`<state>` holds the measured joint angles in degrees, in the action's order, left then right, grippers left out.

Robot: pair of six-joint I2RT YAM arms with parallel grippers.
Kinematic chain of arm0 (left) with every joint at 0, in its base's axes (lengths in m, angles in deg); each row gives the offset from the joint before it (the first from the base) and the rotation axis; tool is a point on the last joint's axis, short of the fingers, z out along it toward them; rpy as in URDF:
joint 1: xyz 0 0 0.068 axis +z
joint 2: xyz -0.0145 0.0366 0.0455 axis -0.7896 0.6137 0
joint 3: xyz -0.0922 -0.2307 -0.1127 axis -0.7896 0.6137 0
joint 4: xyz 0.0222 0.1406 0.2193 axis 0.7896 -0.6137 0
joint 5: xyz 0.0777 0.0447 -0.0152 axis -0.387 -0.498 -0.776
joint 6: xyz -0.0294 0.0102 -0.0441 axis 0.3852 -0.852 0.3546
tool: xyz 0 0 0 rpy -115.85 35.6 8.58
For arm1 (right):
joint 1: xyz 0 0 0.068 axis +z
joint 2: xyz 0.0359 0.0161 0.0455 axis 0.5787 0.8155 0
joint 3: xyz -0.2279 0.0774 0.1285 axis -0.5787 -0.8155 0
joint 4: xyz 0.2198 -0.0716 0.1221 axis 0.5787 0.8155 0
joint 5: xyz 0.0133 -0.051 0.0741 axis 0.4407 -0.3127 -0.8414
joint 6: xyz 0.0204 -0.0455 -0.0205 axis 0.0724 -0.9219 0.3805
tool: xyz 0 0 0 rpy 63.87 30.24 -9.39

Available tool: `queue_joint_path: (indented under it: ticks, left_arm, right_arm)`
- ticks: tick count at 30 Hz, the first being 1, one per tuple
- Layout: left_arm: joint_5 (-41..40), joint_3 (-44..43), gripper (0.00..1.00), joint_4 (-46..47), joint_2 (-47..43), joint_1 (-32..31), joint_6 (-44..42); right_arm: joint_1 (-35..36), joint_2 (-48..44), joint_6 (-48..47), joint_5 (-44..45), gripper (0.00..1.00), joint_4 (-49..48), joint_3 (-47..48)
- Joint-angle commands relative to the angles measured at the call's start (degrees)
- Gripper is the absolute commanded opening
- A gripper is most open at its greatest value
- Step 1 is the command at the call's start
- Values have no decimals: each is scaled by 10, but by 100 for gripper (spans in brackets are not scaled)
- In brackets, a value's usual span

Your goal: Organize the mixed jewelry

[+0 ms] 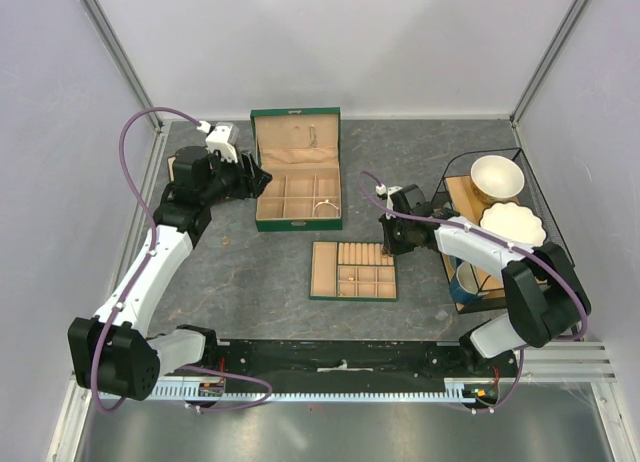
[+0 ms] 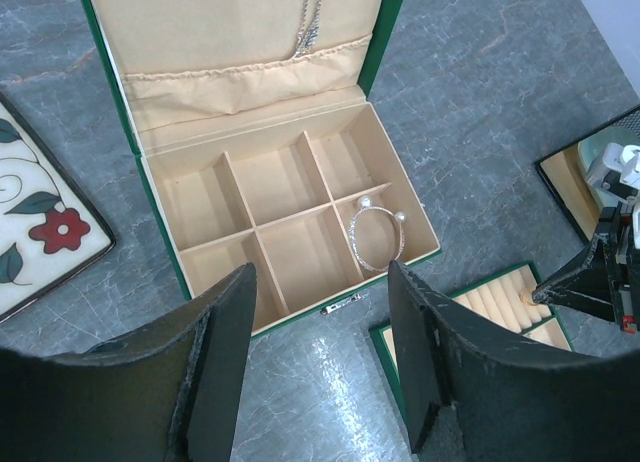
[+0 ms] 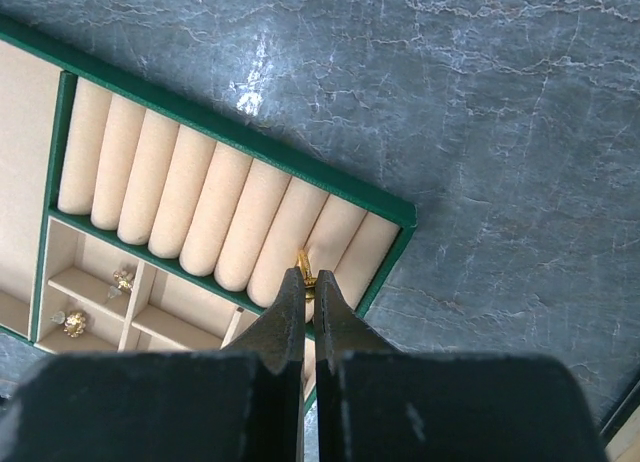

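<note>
The silvery bangle (image 2: 377, 237) lies in the front right compartment of the open green jewelry box (image 2: 160, 197); it also shows in the top view (image 1: 325, 208). My left gripper (image 2: 320, 282) is open and empty, hovering just in front of the box; in the top view it (image 1: 262, 177) is at the box's left side. My right gripper (image 3: 308, 282) is shut on a small gold ring (image 3: 304, 265), held at the groove between the rightmost ring rolls of the tan tray (image 3: 395, 214). Two tiny gold pieces (image 3: 122, 279) (image 3: 72, 323) sit in the tray's small compartments. In the top view the right gripper (image 1: 390, 244) is at the tray's (image 1: 326, 272) right end.
A black wire basket (image 1: 520, 157) at the right holds two cream bowls (image 1: 497, 177) and a blue cup (image 1: 466, 282). A floral tile (image 2: 40, 222) lies left of the box. A thin chain (image 2: 310, 22) hangs in the lid pocket.
</note>
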<state>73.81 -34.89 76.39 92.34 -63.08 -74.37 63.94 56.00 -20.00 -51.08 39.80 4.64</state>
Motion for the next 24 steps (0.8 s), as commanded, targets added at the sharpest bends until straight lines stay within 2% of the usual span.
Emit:
queue_joint_path:
  ticks: [1,24]
  left_arm:
    - [-9,2,62,21,1,3,-17]
    - [-6,9,62,24,-3,3,-9]
  right_arm:
    - [-5,12,16,-10,0,-12,26]
    - [-18,35,48,13,0,-1,47]
